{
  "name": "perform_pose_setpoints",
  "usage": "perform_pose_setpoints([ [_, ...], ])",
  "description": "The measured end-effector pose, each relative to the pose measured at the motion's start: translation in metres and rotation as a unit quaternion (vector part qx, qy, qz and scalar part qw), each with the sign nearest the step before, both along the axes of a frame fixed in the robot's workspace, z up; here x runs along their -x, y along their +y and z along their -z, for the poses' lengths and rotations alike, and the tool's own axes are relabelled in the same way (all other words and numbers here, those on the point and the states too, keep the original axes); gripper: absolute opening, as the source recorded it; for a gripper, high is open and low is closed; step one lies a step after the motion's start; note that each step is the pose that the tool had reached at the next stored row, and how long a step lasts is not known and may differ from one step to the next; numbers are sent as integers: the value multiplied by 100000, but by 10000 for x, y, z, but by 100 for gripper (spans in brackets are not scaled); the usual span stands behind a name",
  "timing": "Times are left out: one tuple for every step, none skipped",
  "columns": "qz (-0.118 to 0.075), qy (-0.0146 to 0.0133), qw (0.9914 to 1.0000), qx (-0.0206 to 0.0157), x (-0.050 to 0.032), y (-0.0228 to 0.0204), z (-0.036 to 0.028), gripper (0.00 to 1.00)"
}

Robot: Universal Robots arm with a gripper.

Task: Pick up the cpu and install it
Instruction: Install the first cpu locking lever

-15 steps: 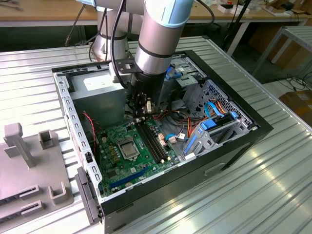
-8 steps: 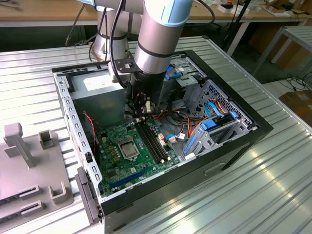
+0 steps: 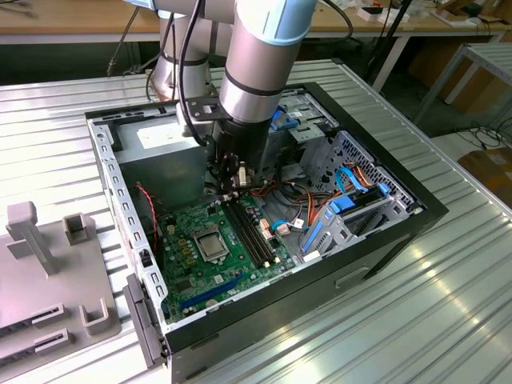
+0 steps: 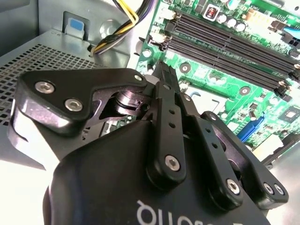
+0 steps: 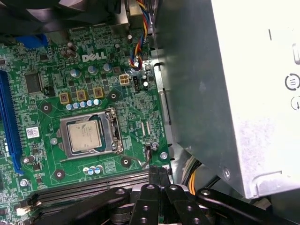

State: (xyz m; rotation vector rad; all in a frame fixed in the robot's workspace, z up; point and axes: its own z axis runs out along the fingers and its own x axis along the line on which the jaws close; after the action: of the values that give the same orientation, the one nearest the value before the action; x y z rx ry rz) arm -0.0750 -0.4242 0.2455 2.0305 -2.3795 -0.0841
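Note:
The cpu (image 3: 212,246) is a small silver-grey square lying flat in its metal socket frame (image 3: 214,234) on the green motherboard (image 3: 188,272) inside the open computer case. In the first wrist view the cpu (image 5: 85,135) sits inside the frame (image 5: 110,136), level with it. My gripper (image 3: 233,189) hangs above the board near the far end of the memory slots (image 3: 250,232), apart from the cpu. Both wrist views show the black fingertips (image 5: 159,174) pressed together with nothing between them; they taper to one point (image 4: 162,75) over the board.
A grey power supply box (image 5: 243,93) stands close beside the gripper, with yellow and black cables (image 4: 119,28) running from it. Drive bays with blue and orange cables (image 3: 344,204) occupy the case at the exterior view's right. A grey fixture (image 3: 48,272) stands outside the case at the left.

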Motion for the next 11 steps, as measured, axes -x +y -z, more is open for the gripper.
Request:
perform_pose_setpoints([
  [3, 1, 100000, -26, 10, -3, 0, 11],
  [3, 1, 100000, -47, 20, -7, 0, 11],
  [0, 3, 100000, -60, 24, -14, 0, 11],
  [-7, 0, 100000, -64, 27, -29, 0, 11],
  [1, 2, 100000, -66, 28, -41, 0, 11],
  [0, 1, 100000, -65, 28, -53, 0, 11],
  [3, 2, 100000, -71, 29, -64, 0, 11],
  [1, 4, 100000, -66, 28, -76, 0, 11],
  [1, 5, 100000, -62, 29, -86, 0, 11],
  [3, 3, 100000, -62, 29, -97, 0, 11],
  [2, 2, 100000, -65, 29, -108, 0, 11],
])
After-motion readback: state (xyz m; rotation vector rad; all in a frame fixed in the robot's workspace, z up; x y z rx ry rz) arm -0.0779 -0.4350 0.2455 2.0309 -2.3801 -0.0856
